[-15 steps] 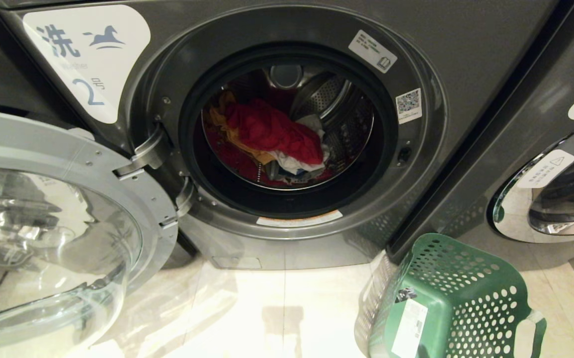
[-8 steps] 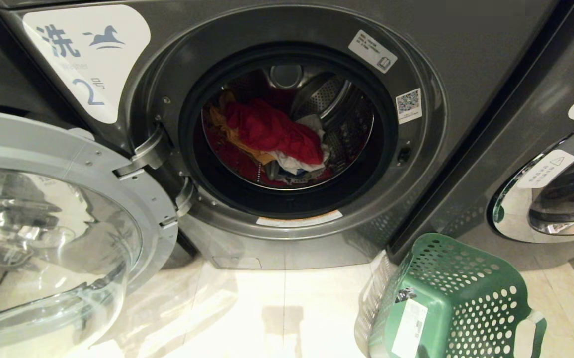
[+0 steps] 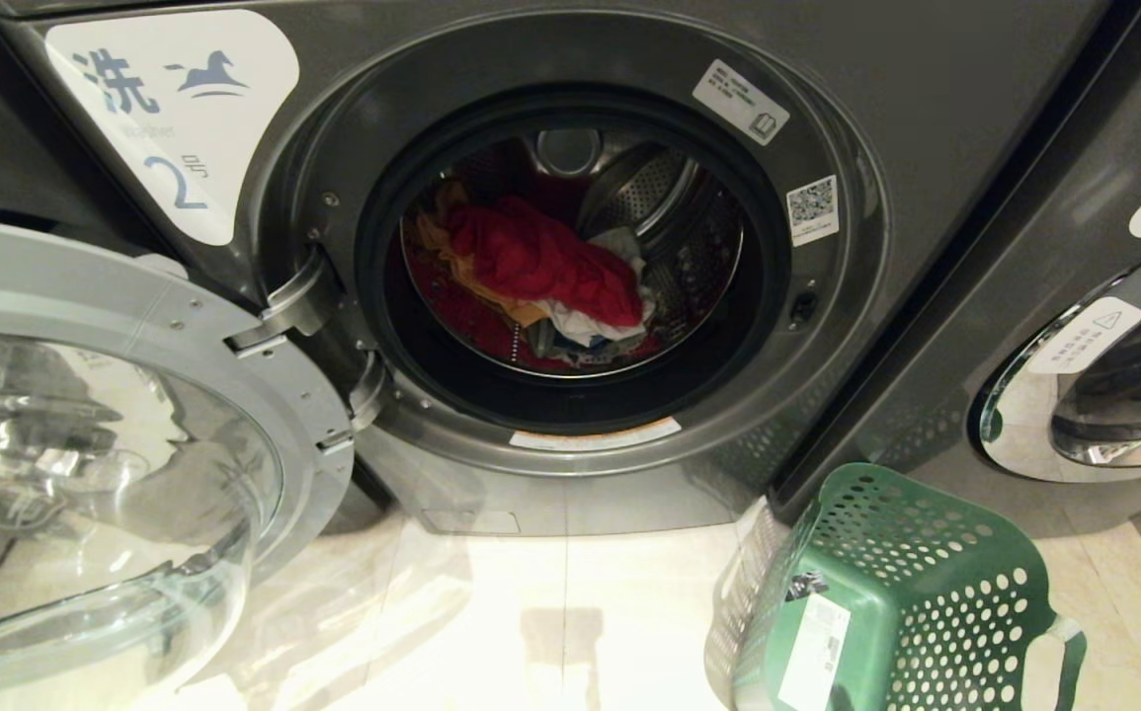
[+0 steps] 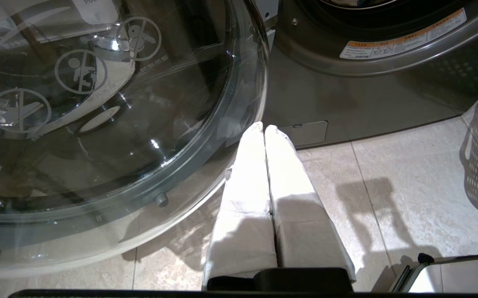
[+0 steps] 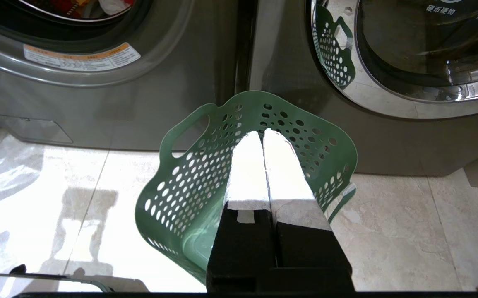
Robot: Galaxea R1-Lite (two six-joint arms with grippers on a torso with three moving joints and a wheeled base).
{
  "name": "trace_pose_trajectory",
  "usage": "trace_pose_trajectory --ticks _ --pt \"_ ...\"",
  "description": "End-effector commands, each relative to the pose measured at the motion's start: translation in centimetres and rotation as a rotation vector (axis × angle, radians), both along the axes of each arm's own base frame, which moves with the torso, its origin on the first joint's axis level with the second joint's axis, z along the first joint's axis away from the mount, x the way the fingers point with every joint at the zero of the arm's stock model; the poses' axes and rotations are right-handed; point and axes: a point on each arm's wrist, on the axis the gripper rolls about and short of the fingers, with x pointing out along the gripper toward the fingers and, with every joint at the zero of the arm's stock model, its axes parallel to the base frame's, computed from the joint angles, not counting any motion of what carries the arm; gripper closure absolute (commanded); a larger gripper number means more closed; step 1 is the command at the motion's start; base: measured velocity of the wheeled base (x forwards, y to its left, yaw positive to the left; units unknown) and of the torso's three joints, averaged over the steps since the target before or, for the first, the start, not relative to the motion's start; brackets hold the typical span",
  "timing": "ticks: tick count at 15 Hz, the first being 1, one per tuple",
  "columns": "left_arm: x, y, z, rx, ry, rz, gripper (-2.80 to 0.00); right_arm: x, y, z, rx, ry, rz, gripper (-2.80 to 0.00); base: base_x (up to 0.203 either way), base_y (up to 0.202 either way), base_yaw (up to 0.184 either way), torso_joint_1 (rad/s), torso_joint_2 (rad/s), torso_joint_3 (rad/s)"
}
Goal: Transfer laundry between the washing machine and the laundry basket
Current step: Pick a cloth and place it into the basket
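Note:
The dark grey washing machine [image 3: 926,89] labelled 2 fills the head view, its round glass door [image 3: 86,444] swung open to the left. Inside the drum lies the laundry [image 3: 540,262]: a red garment over orange-yellow and white cloth. The green laundry basket [image 3: 911,602] stands on the floor at lower right, and what shows of its inside is empty. Neither arm appears in the head view. My left gripper [image 4: 264,127] is shut and empty, held level well above the floor, back near me. Short of the basket [image 5: 181,182] my right gripper [image 5: 262,133] is held level, shut and empty.
A second like washer [image 3: 1113,395] with a closed chrome-rimmed door stands to the right, right behind the basket. Pale floor tiles [image 3: 550,612] spread in front of the machines. The open door takes up the left side of the floor space.

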Motion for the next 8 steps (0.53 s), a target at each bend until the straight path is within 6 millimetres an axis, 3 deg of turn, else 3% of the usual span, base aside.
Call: trace_pose_trajectory --ticks 1,8 --pt "0.02 0.00 -0.04 0.000 0.003 0.000 0.00 0.26 0.00 -0.92 -0.001 0.031 0.001 0.00 0.000 0.000 0.000 0.000 0.00 0.000" --pt "0.02 -0.01 -0.05 -0.004 0.004 -0.003 0.00 0.27 0.00 -0.91 -0.001 0.032 0.001 0.00 0.000 0.000 0.000 0.000 0.00 0.000"
